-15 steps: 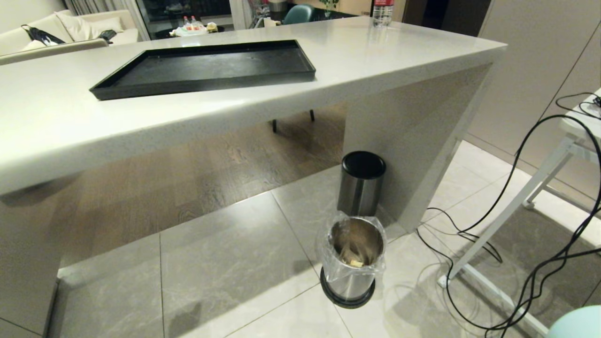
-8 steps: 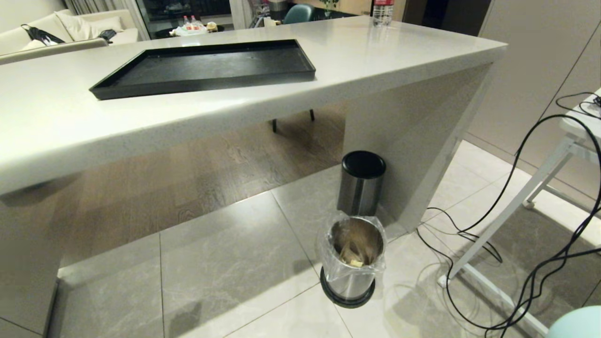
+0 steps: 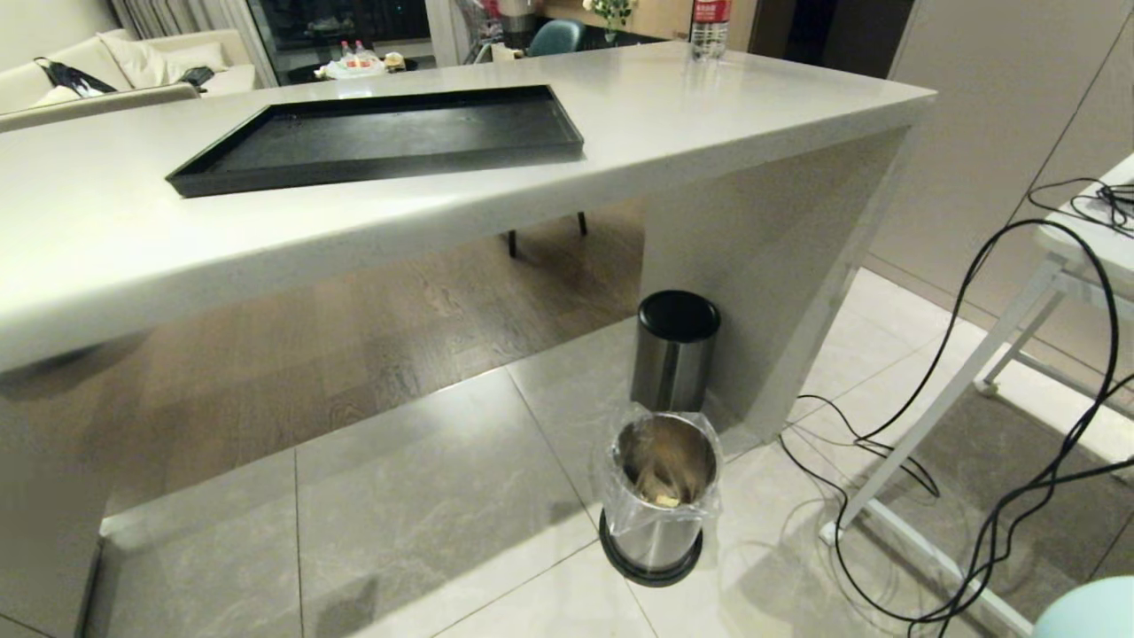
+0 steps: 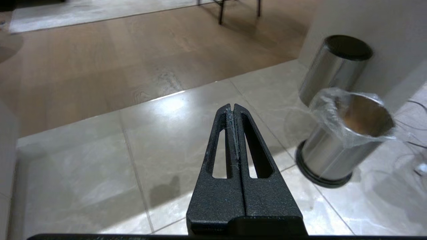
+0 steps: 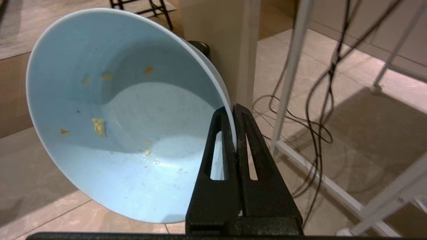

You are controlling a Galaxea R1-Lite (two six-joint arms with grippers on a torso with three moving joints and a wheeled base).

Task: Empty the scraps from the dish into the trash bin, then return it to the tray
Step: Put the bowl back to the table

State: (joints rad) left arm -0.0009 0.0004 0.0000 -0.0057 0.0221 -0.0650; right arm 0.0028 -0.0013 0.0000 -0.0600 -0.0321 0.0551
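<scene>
Bowl (image 5: 116,133) rim sits pinched between the fingers of my right gripper (image 5: 233,113), one finger (image 5: 218,143) inside the wall and the other outside it. The bowl is tipped on its side, its mouth facing the right wrist camera. Only a few crumbs and small smears of yellow and orange cling to its light-blue inside. A pale corner of the bowl also shows at the lower right edge of the head view. Behind the bowl are floor tiles, a white frame leg and black cables (image 5: 317,100).

My left gripper (image 4: 232,108) hangs over the tiled floor (image 4: 100,186) with its two fingers pressed flat together, nothing between them. It points at bare tile, with the bin (image 4: 343,140) off to one side.

The bin (image 3: 660,496) stands upright on the floor just in front of the counter's end panel, its clear bag folded over the rim. Pale yellow scraps (image 3: 660,492) lie in its bottom. Just beyond it, against the panel, stands a second steel bin with a black lid (image 3: 678,350), the two close but apart.

The tray (image 3: 381,137) lies flat on the counter (image 3: 709,115), with nothing on it. A water bottle (image 3: 709,27) stands at the counter's far edge. Cables (image 3: 1001,443) trail across the floor to the right of the bin, around a white table leg.
</scene>
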